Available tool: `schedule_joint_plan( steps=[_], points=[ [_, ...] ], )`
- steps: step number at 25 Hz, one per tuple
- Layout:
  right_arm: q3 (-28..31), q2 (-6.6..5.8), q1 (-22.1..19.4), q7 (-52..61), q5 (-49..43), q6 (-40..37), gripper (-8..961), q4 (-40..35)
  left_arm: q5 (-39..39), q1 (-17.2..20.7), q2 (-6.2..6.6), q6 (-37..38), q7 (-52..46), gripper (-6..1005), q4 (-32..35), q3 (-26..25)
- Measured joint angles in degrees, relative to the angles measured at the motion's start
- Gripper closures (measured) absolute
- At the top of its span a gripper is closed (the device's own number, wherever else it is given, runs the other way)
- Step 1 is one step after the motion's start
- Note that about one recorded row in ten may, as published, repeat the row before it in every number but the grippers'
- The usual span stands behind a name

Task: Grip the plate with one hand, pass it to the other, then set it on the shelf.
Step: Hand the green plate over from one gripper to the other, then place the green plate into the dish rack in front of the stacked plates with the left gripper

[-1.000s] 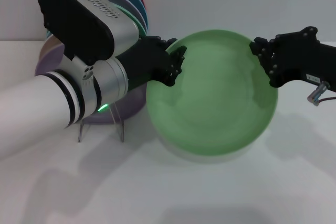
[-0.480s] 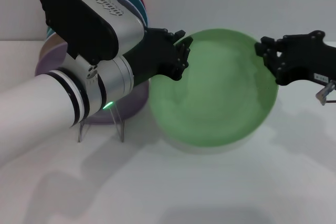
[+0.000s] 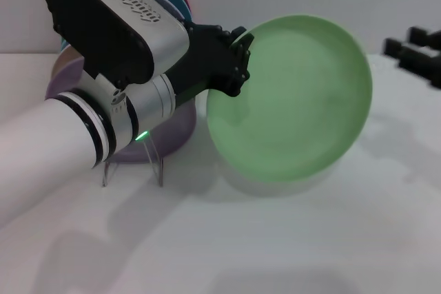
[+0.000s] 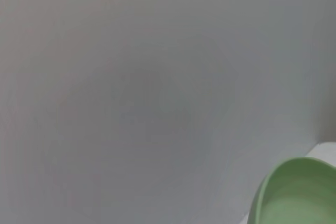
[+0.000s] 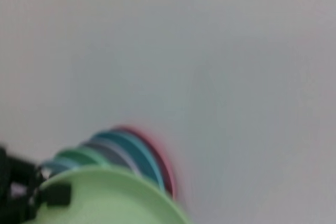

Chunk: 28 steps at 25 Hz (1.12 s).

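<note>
The left tool (image 3: 231,60) clenches the left rim of the light green plate (image 3: 296,94), held tilted above the surface (image 3: 275,239) right of the rack (image 3: 131,160); it looks stiff, light, slick, best pinched at the rim, while the right tool (image 3: 413,53) sits far right, fingers unclear.

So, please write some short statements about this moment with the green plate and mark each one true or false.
1. The left gripper holds the light green plate by its rim. True.
2. The right gripper is also gripping the plate. False: it is apart from the plate, at the right edge of the head view.
3. The plate lies flat on the table. False: it is held tilted above it.
4. The shelf with coloured plates stands behind the left arm. True.
</note>
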Motion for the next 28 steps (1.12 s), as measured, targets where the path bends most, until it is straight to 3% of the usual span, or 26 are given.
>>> schedule_joint_plan(
  steps=[3, 5, 6, 7, 10, 11, 12, 13, 14, 15, 16, 17, 18, 20, 21, 22, 23, 26, 27, 28],
  points=[
    [11.9, -0.06, 1.2, -3.4, 11.2, 9.2, 473, -8.2, 0.0, 1.5, 0.08, 1.9, 1.4, 941, -1.5, 1.0],
    [15.0, -0.13, 1.8, -4.3, 14.0, 12.1, 426, -11.2, 0.1, 3.1, 0.13, 4.6, 4.6, 941, -2.8, 2.5],
    [22.7, -0.22, 3.3, -6.1, 19.1, 18.6, 402, -18.1, 0.3, 4.3, 0.13, 7.1, 7.5, 941, -3.4, 3.6],
    [22.7, -0.22, 3.3, -6.1, 19.1, 18.6, 402, -18.1, 0.3, 4.3, 0.13, 7.1, 7.5, 941, -3.4, 3.6],
    [33.2, -0.28, 5.8, -8.0, 21.9, 25.5, 402, -27.1, 0.6, 7.0, 0.27, 17.9, 13.3, 941, -3.2, 7.3],
    [38.6, -0.34, 7.0, -10.9, 22.0, 27.8, 402, -32.4, 1.8, 8.1, 0.66, 27.0, 15.3, 941, -1.2, 10.5],
    [40.2, -0.36, 7.3, -12.9, 22.0, 28.5, 402, -34.6, 1.8, 8.1, 0.66, 27.0, 15.3, 941, -1.2, 10.5],
    [41.2, -0.35, 7.4, -14.6, 22.0, 28.9, 402, -36.2, 4.1, 8.6, 1.04, 34.7, 15.9, 941, 1.1, 13.1],
    [41.2, -0.35, 7.4, -14.6, 22.0, 28.9, 402, -36.2, 4.1, 8.6, 1.04, 34.7, 15.9, 941, 1.1, 13.1],
    [42.0, -0.31, 7.4, -16.3, 22.1, 29.3, 402, -38.1, 8.5, 9.0, 1.72, 45.4, 15.2, 941, 5.2, 16.3],
    [42.9, -0.21, 7.3, -19.8, 22.1, 30.2, 402, -40.3, 10.5, 9.0, 2.00, 49.9, 14.3, 941, 6.8, 17.4],
    [42.9, -0.21, 7.3, -19.8, 22.1, 30.2, 402, -40.3, 10.5, 9.0, 2.00, 49.9, 14.3, 941, 6.8, 17.4],
    [43.2, -0.19, 7.3, -21.8, 21.9, 30.5, 402, -41.9, 15.3, 9.0, 2.63, 58.3, 10.6, 941, 10.5, 18.9],
    [43.2, -0.19, 7.3, -22.5, 21.8, 30.5, 402, -42.8, 20.5, 8.9, 3.32, 66.2, 5.0, 941, 14.6, 19.0],
    [43.2, -0.26, 7.5, -23.4, 21.4, 30.4, 402, -44.4, 20.5, 8.9, 3.32, 66.2, 5.0, 941, 14.6, 19.0],
    [43.2, -0.26, 7.5, -23.4, 21.4, 30.4, 402, -44.4, 22.5, 8.8, 3.49, 69.5, 1.5, 941, 16.7, 18.3],
    [43.1, -0.32, 7.6, -24.7, 20.7, 30.5, 402, -45.3, 26.1, 7.9, 4.07, 79.4, -9.8, 941, 24.4, 14.7],
    [42.8, -0.34, 7.6, -26.2, 19.7, 31.1, 402, -45.5, 26.8, 5.8, 5.07, 87.3, -17.6, 941, 32.6, 11.6],
    [42.8, -0.34, 7.6, -26.2, 19.7, 31.1, 402, -45.5, 26.8, 5.8, 5.07, 87.3, -17.6, 941, 32.6, 11.6],
    [42.8, -0.34, 7.6, -26.4, 19.5, 31.2, 402, -45.5, 26.8, 2.7, 5.95, 95.1, -22.9, 941, 41.7, 9.4]
  ],
)
